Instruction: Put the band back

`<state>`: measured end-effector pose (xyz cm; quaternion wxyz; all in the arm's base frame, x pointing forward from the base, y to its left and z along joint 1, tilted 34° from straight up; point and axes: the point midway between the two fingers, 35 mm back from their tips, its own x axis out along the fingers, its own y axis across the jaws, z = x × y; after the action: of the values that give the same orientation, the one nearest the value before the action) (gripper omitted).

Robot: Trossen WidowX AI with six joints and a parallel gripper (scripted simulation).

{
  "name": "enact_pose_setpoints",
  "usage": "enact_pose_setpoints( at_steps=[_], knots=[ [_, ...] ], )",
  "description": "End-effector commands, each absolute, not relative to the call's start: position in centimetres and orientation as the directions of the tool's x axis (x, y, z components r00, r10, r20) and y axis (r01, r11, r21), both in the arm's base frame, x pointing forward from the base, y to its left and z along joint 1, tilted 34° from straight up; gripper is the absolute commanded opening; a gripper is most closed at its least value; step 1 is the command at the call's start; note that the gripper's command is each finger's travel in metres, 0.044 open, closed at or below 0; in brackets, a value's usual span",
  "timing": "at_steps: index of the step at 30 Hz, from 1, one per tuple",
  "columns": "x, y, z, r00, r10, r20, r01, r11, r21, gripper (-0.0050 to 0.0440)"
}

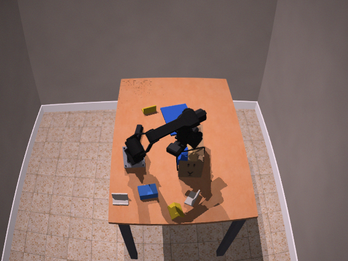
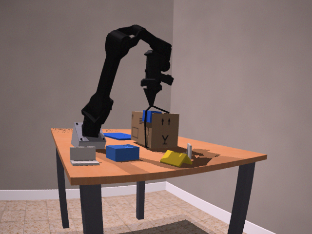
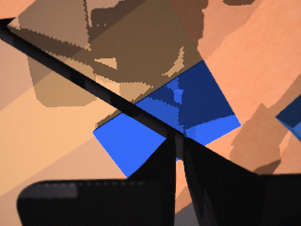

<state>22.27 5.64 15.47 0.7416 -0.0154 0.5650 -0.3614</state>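
Note:
The brown carton point(image 1: 191, 168) point(image 2: 165, 130) point(image 3: 155, 42) stands upright on the table. The blue corner guard point(image 1: 183, 154) point(image 2: 146, 116) point(image 3: 212, 94) sits on its upper edge on the side facing the arm base. My gripper point(image 2: 151, 106) point(image 3: 178, 145) is shut on the thin black band, just above the guard. The band point(image 1: 193, 148) point(image 2: 145, 128) point(image 3: 77, 77) rises to a peak at the fingertips. From there one run slants across above the carton top to the far edge; the other passes the guard's side face and goes down the carton's side. The band's far side and underside are hidden.
A flat blue sheet point(image 1: 172, 112) point(image 2: 118, 136) lies behind the carton. A blue box point(image 1: 147, 191) point(image 2: 122, 153), a yellow angle piece point(image 1: 175, 211) point(image 2: 173, 158) and two grey-white angle pieces point(image 1: 120, 198) point(image 1: 192, 198) are nearer the front. Another yellow piece point(image 1: 149, 110) lies farther back.

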Motion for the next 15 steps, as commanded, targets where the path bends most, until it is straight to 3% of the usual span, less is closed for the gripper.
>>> enact_pose_setpoints(
  at_steps=[1, 15],
  knots=[
    [22.4, 5.61, 15.5, 0.097, -0.553, -0.827, 0.516, 0.739, -0.433, 0.0],
    [22.47, 5.28, 14.99, 0.097, -0.553, -0.828, 0.516, 0.739, -0.433, 0.0]
  ],
)
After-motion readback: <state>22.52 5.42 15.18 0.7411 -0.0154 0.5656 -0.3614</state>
